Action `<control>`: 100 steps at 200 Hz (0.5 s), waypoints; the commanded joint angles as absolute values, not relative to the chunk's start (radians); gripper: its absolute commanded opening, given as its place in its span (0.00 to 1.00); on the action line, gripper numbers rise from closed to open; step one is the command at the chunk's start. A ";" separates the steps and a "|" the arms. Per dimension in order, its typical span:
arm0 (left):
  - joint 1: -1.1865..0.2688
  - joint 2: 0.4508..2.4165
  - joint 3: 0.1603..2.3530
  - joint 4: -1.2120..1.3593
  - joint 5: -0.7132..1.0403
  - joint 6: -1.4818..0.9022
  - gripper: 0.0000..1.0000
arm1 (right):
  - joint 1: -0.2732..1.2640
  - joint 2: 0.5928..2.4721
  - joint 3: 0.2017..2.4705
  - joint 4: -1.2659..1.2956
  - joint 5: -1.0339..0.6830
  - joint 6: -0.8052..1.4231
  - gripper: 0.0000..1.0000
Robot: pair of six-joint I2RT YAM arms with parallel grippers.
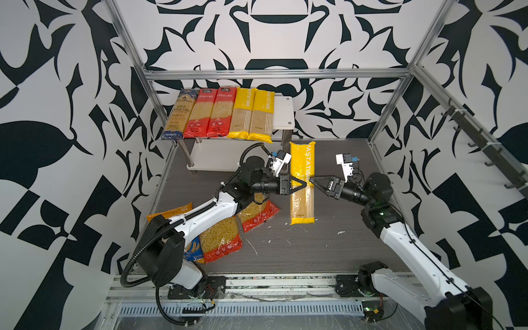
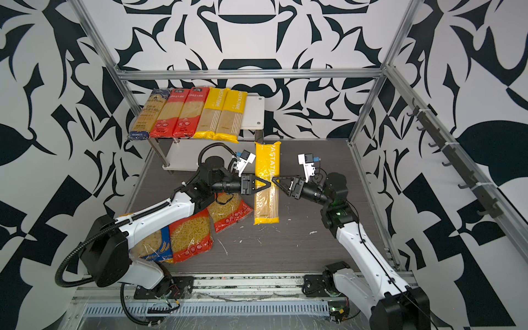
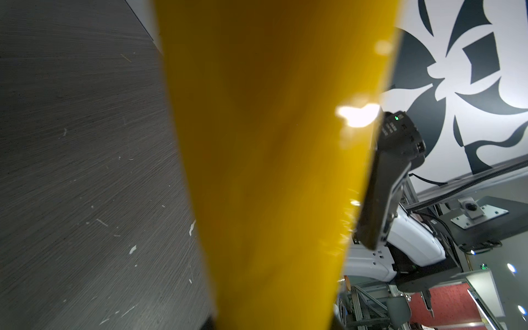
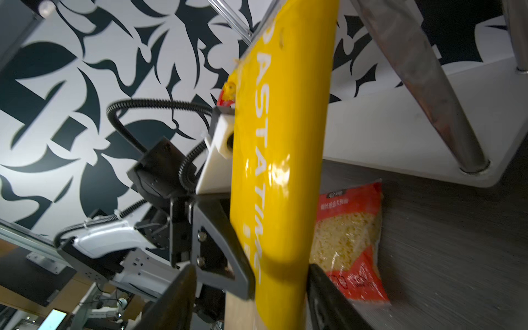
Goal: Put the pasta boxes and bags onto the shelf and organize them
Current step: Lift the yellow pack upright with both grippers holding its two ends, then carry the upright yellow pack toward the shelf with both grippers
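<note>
handover step, by the look of it. long yellow plastic pasta packet (image 1: 302,163) is held off the dark wood-grain counter (image 1: 337,245), just in front of the shelf. left claw (image 1: 303,183) pinches its left edge. right claw (image 1: 314,180) is spread, jaws straddling the right edge without gripping, per the right wrist view. next move probably needs the right claw to close on the packet and the left to open and shift its grip, before the packet goes to the bare right end of the white two-tier metal-legged shelf (image 1: 283,111). top board holds a dark-blue packet (image 1: 178,114), two red packets (image 1: 201,114) (image 1: 221,113) and two yellow packets (image 1: 243,114) (image 1: 261,115), side by side. lower board (image 1: 217,157) looks bare. three short packets (image 1: 258,214) (image 1: 221,240) (image 1: 194,250) lie on the counter.
</note>
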State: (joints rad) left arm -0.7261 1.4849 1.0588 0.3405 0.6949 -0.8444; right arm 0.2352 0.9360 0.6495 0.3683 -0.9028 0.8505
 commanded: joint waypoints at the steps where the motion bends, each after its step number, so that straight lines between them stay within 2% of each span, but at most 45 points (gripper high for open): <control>1: -0.697 1.422 1.138 0.401 0.618 -0.870 0.07 | 0.248 0.898 0.591 0.352 -0.908 0.872 0.69; 48: -0.696 1.430 1.160 0.465 0.607 -0.947 0.06 | 0.284 0.797 0.492 0.329 -0.833 0.863 0.68; 84: -0.698 1.442 1.194 0.494 0.623 -0.990 0.07 | 0.296 0.851 0.495 0.480 -0.842 0.929 0.60; 100: -0.702 1.446 1.211 0.489 0.623 -0.995 0.07 | 0.295 0.868 0.504 0.551 -0.841 0.962 0.53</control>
State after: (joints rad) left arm -0.6956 1.4849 1.1271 0.3290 0.5999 -0.9627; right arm 0.2901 0.8555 0.4862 0.3794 -0.8505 0.9073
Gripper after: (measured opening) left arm 0.233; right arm 0.568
